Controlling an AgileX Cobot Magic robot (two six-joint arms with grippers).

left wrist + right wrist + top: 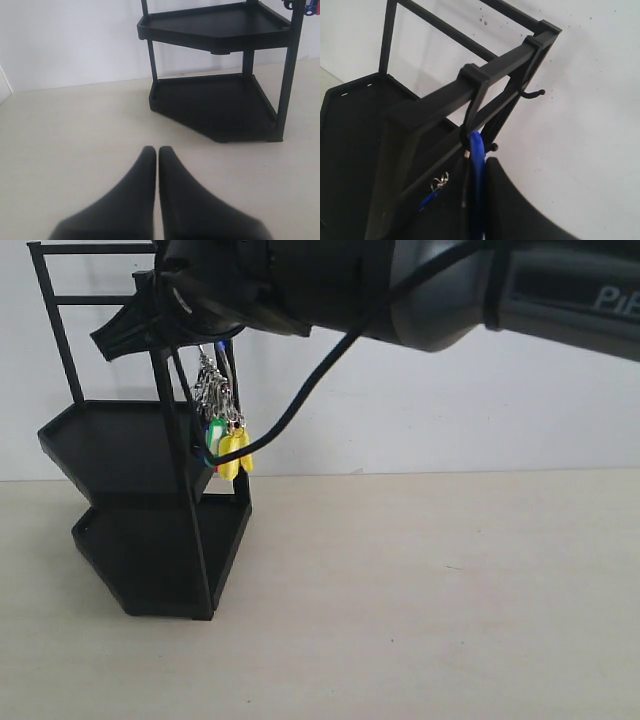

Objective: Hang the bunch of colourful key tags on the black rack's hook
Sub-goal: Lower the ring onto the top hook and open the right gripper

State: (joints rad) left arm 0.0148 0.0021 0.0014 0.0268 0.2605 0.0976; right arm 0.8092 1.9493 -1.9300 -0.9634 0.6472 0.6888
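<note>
The right arm is reached across to the far left, over the top of the black rack (130, 440), because the hook (470, 117) is clipped high on the top rail (440, 100). In the right wrist view the blue sleeve (477, 165) of the loop is seen seated in the hook's curve, just inside its balled tip. A second hook (529, 90) further along the rail is left bare.

The colourful key tag bunch (228, 435) is seen hanging straight down on the right side of the rack, beside the upper tray. The yellow and green tags are lowest and are well clear of the table (450, 590). From the plumb hang it is judged that the weight is carried by the hook or shared with the claw.

The right gripper (482, 170) is kept tight against the loop just under the hook. One finger is clearly seen beside the sleeve and the other is lost in dark. The loop is still grasped.

The left gripper (156, 160) is parked low over the table on the near left, well apart from the rack. Its fingers are clenched together on nothing, so it is kept out of the way.

The hang is judged nearly done. Only opening and a careful backing-off are judged to be needed, without the sleeve being dragged off the hook.
</note>
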